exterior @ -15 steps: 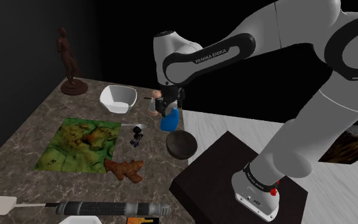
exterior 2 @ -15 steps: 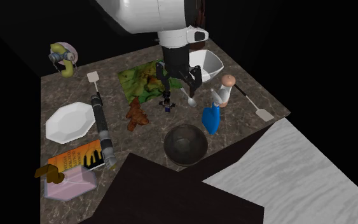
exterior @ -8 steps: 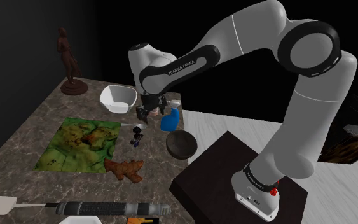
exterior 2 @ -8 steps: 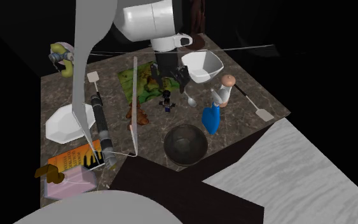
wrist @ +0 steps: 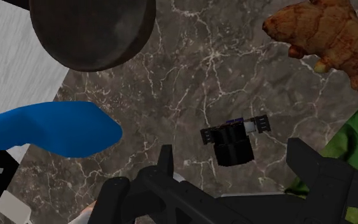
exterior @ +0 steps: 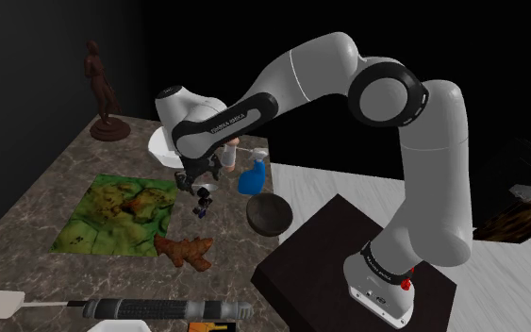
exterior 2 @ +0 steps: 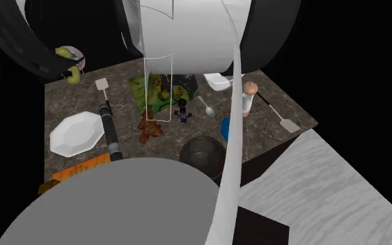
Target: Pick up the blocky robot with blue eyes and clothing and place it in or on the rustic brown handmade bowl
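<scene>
- Since a second ago the arm has swung toward the shoulder view's left, off the blue bottle (exterior: 251, 177) and over the toy.
- Small dark blocky robot toy (wrist: 233, 137) with blue touches sits on the brown marbled tabletop (exterior: 27, 212), between the green mat (exterior: 122, 215) and the dark brown round bowl (exterior: 269, 214), apart from both.
- All-black gripper (wrist: 231, 156) hovers just above it, fingers spread either side, touching nothing; I judge it lined up to straddle.
- Bowl waits near the table edge beside the bottle: a short carry.
</scene>
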